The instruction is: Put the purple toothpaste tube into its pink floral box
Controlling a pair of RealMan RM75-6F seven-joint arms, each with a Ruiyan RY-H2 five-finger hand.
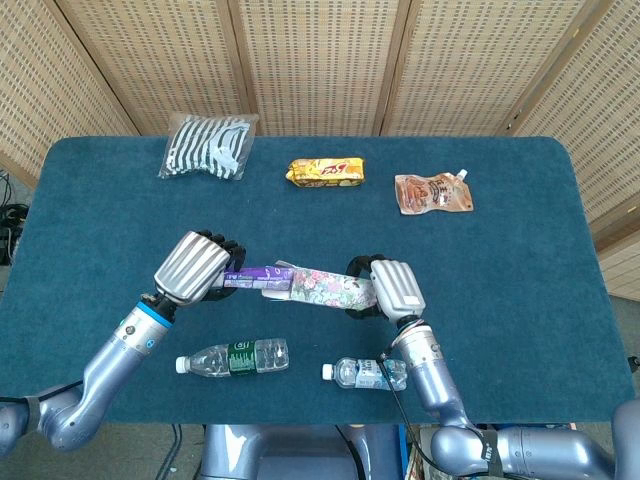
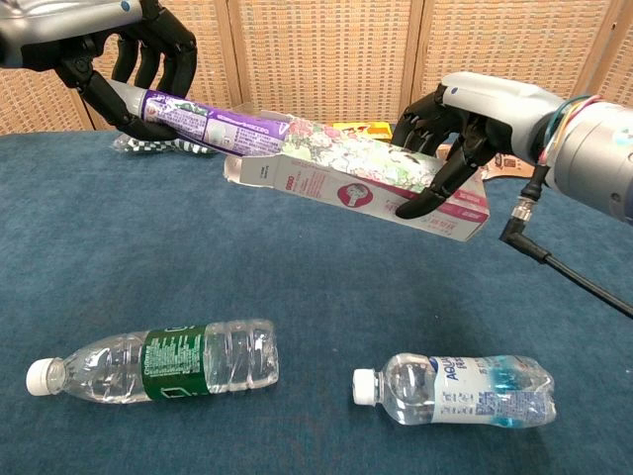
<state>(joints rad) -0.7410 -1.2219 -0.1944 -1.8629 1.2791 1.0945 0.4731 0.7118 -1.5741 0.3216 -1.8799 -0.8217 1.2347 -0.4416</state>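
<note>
Dark fingers [image 2: 148, 59] of the left hand [image 1: 197, 267] curl round the capped end of the purple toothpaste tube [image 2: 213, 124], whose far end has entered the open mouth of the pink floral box [image 2: 361, 178]. The right hand [image 1: 392, 288] grips the box near its closed end, fingers [image 2: 440, 173] wrapped over the top and front, holding it tilted above the blue desk [image 1: 520, 300].

Most of the tube looks to be outside the box, so the insertion appears only begun. The risk from here is misalignment: tube and box are both held in the air at slightly different angles, and a push off the box's axis could jam the tube against a wall or fold an end flap inward. A firm push might also slide the box through the right hand's hold.

Below them on the desk lie two clear water bottles, one with a green label [image 2: 163, 362] and one with a blue label [image 2: 460, 389], where a dropped box would land.
</note>
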